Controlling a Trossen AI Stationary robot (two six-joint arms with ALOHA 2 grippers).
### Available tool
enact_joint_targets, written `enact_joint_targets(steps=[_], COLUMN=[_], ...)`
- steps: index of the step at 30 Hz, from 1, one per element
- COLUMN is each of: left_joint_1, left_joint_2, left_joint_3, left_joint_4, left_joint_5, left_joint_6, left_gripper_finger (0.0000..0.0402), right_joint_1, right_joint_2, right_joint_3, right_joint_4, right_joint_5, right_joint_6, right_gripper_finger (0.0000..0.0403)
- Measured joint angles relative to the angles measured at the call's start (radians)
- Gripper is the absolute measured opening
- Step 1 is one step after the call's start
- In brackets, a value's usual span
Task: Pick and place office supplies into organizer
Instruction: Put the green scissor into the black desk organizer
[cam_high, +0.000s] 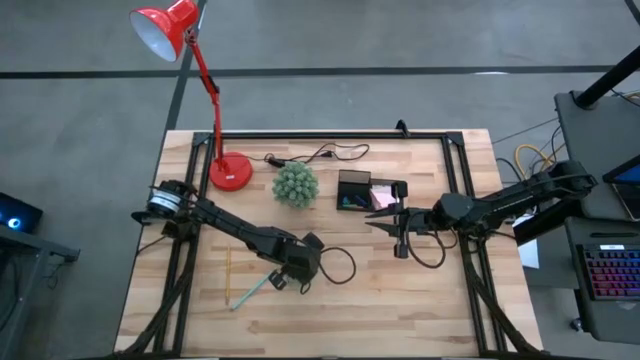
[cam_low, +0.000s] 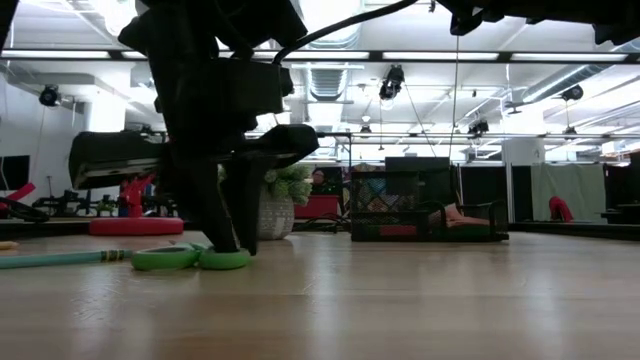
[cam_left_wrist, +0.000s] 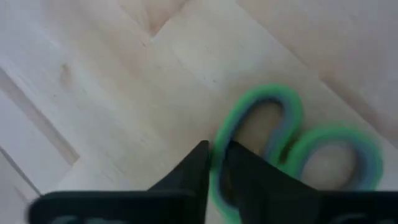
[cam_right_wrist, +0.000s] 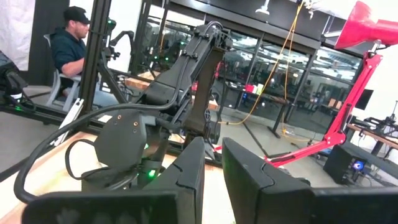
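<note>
The green-handled scissors (cam_left_wrist: 273, 134) lie flat on the wooden table, and their two handle rings (cam_low: 190, 258) show in the low view. My left gripper (cam_left_wrist: 216, 160) stands over them near the table's near edge (cam_high: 283, 276), pointing down, shut on one ring. A light green pen (cam_high: 246, 294) and a thin yellow pencil (cam_high: 228, 272) lie just to the left of it. The black organizer (cam_high: 353, 189) stands at mid-table with a pink pad (cam_high: 382, 196) at its right side. My right gripper (cam_high: 375, 221) hovers just in front of the organizer, shut and holding nothing (cam_right_wrist: 213, 163). My left gripper pinches the rim of one handle ring of the scissors (cam_left_wrist: 219, 186), on the side away from the other ring. One finger is inside the ring and one outside. The fingers come from above, pointing down. The scissors still lie flat on the table.
A round green fuzzy plant (cam_high: 295, 185) stands left of the organizer. The red lamp's base (cam_high: 231, 172) stands left of the plant, and a black cable (cam_high: 320, 155) runs along the far edge. A loop of cable (cam_high: 340, 265) hangs beside my left wrist. Bare wood lies between the arms.
</note>
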Motion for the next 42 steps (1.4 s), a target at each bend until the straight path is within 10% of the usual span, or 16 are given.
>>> enact_joint_targets(steps=[25,30,42], left_joint_1=[0.009,0.009,0.031], left_joint_2=[-0.116,-0.149,-0.254], left_joint_3=[0.122,0.129,0.123], left_joint_4=[-0.036,-0.050,0.120], left_joint_5=[-0.023,-0.025,-0.274], left_joint_6=[-0.003,-0.004,-0.029], left_gripper_finger=[0.0002,0.0002,0.0002], right_joint_1=[0.000,0.016,0.086], right_joint_2=[-0.006,-0.081,-0.289], right_joint_3=[0.002,0.025,0.013], right_joint_4=[0.001,0.007,-0.234], right_joint_5=[0.001,0.143,0.194], right_joint_6=[0.019,0.100,0.151], right_gripper_finger=[0.0047,0.0047,0.0047])
